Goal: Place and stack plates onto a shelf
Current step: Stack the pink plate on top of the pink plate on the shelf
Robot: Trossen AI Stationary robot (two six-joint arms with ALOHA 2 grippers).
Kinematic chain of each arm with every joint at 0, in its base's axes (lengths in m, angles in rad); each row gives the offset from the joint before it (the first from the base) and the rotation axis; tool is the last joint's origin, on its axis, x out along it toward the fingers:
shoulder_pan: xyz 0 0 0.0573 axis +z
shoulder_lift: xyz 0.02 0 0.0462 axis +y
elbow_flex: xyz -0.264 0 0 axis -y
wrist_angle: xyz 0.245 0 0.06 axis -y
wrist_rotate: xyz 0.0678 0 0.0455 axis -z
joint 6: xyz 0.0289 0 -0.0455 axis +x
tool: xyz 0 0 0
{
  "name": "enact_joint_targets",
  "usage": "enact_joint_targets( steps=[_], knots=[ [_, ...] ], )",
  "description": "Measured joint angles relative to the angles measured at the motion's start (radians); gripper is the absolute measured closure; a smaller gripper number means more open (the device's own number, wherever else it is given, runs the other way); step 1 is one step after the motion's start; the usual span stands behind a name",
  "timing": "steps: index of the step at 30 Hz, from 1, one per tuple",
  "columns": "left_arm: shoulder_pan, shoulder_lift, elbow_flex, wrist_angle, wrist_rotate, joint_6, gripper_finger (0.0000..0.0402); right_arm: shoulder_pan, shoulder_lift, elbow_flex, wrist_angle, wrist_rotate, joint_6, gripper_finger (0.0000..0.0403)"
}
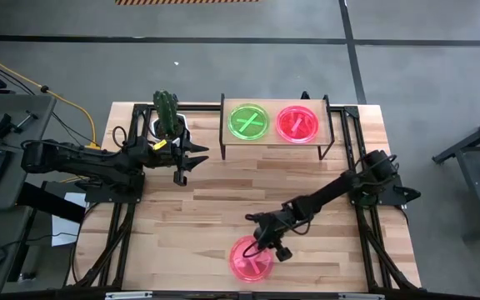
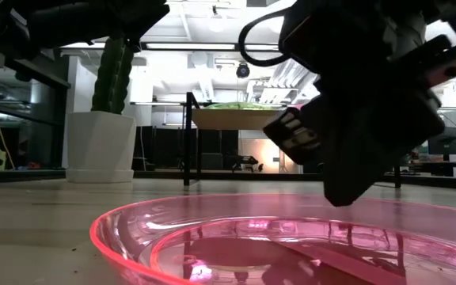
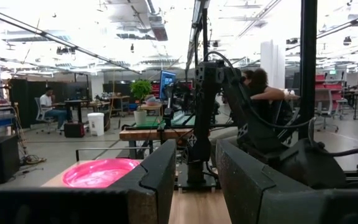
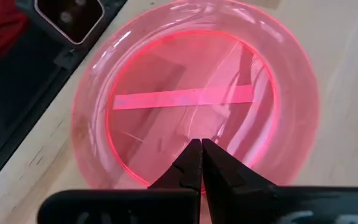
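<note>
- Nearest, a pink plate with a single stripe lies flat on the tabletop at its near edge, and the right gripper hangs just over its far rim with its fingers pressed together, holding nothing.
- Risk, as I judge it: fingers this tightly together cannot take the rim; coming down as they are, they would push the plate off the near edge or tip it.
- Another risk: the plate is thin and slick, so a shallow pinch might slip on the way to the shelf.
- Farther left, the left gripper waits beside the cactus pot, fingers apart and empty.
- Farthest, the shelf carries a green cross-marked plate on the left and a pink stack on the right, side by side.
- Count: one shelf, one pot, one loose plate and two plate spots filled; how many plates each spot holds I cannot tell.
</note>
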Motion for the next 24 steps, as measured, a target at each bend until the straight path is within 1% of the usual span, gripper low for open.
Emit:
enact_joint_targets(
  steps=[4,12,17,20,24],
  knots=[
    [0.0,0.0,0.0,0.0,0.0,0.0,0.0298,0.0,0.0,0.0,-0.036,0.021,0.006,0.0403],
    [0.0,0.0,0.0,0.0,0.0,0.0,0.0298,-0.001,-0.007,0.006,-0.156,0.158,0.015,0.0403],
    [0.0,0.0,0.0,0.0,0.0,0.0,0.0298,-0.025,-0.041,0.003,-0.227,0.199,-0.003,0.0403],
    [0.0,0.0,0.0,-0.001,0.0,0.0,0.0298,-0.04,-0.08,0.0,-0.314,0.284,-0.009,0.0403],
    [0.0,0.0,0.0,-0.002,0.0,0.0,0.0298,-0.062,-0.14,-0.002,-0.462,0.452,-0.007,0.0403]
  ],
)
